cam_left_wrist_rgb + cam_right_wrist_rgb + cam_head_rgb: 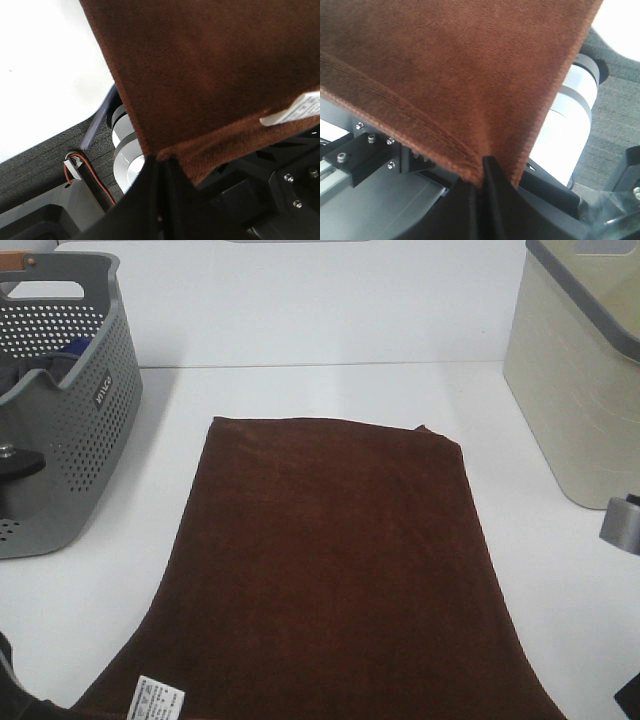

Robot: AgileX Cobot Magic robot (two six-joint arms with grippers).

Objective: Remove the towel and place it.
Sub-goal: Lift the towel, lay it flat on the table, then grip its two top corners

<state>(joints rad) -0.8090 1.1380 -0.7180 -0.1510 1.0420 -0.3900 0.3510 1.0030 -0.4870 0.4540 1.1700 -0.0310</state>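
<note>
Table [90,610]: white, carries everything.
Towel [330,560]: dark brown plush, flat down the mid of the table. Far hem sits short of the far edge. Near end runs past the near edge, both near corners lifted.
Beige bin [580,400]: far-right corner, grey rim, apart from towel.
Grey basket [70,450]: perforated, at left edge, just beside towel but not touching. Blue cloth [72,348] inside, leave it alone.
L claw [160,162]: closed tight, pinching the towel's hemmed corner next to the tag.
R claw [484,162]: closed tight on the other near corner, hem caught betw. the tips.
Step (my read): both corners gripped, letting go next.
How to do well: keep both arms at equal ht and keep the hem taut betw. them. Draw the towel straight so the trailing far end clears the basket and bin. Pinches are at the very corner, so go slow, no jerks, or the plush may slip out.
Tag [158,698]: small, white, at near-left corner. Dark print, too small to read.
Basket badge [103,392]: white lettering on the wall, not legible.
</note>
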